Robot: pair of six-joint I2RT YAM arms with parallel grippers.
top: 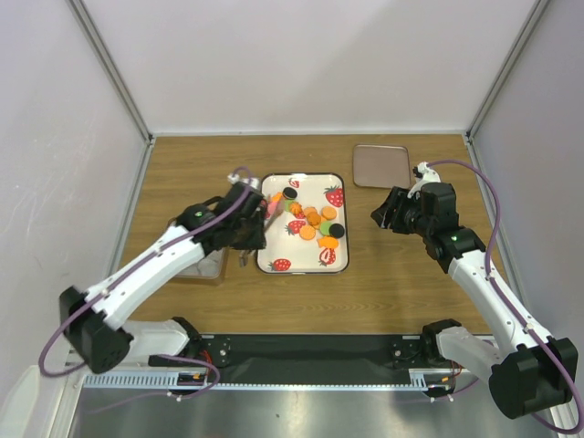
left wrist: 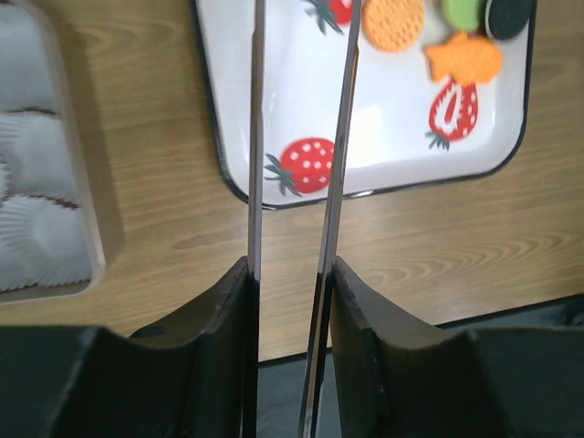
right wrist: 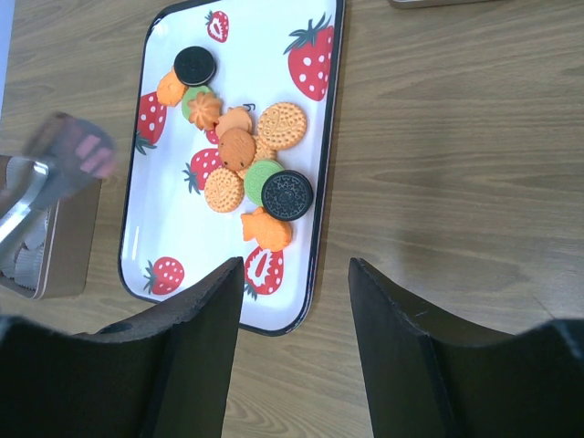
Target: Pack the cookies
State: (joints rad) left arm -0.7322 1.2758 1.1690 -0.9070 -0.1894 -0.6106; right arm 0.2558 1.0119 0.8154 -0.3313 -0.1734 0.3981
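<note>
The cookies [top: 315, 224] lie in a loose pile on the white strawberry-print tray [top: 274, 251]: mostly orange, some green, two black. They also show in the right wrist view [right wrist: 251, 160] and at the top of the left wrist view [left wrist: 392, 23]. My left gripper [top: 248, 228] is shut on metal tongs [left wrist: 339, 137] over the tray's left edge. The tongs' tips [right wrist: 64, 160] look blurred and seem to hold a pink cookie [right wrist: 89, 153]. My right gripper [top: 388, 214] is open and empty, hovering over the table right of the tray.
A tin with white paper cups [top: 205, 265] stands left of the tray, under my left arm; it shows in the left wrist view [left wrist: 36, 182]. A flat metal lid [top: 380, 165] lies at the back right. Walls enclose the table.
</note>
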